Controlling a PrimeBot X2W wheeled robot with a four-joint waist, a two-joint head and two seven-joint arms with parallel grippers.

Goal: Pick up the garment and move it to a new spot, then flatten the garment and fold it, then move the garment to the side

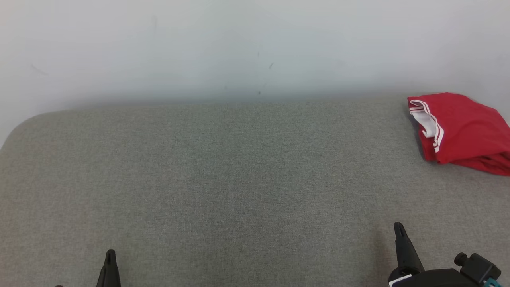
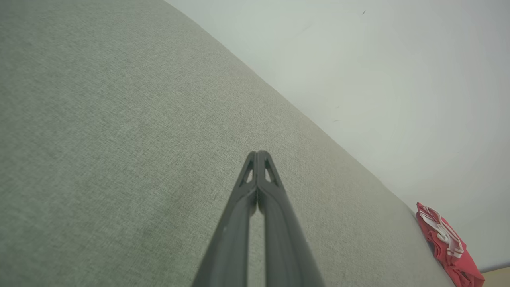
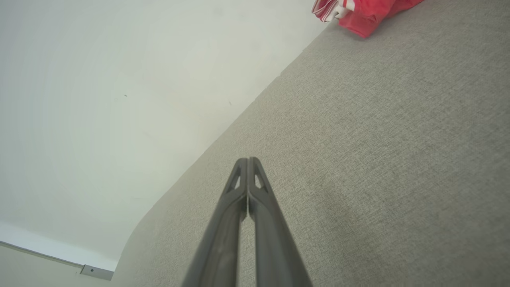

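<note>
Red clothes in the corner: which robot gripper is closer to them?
Right. The right gripper is at the near right, almost straight in front of the red garment. The left gripper is far off at the near left. Neither touches it.

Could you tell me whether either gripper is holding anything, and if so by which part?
Nothing is held: the left gripper and the right gripper are shut empty, and the red garment lies apart.

The grey upholstered surface (image 1: pixel 239 179) gives open passage from 9 o'clock across the middle to 3 o'clock. One obstacle stands there: the red garment (image 1: pixel 462 131) at 2 o'clock, by the far edge. The pale wall (image 1: pixel 255 48) closes off 12 o'clock.
</note>
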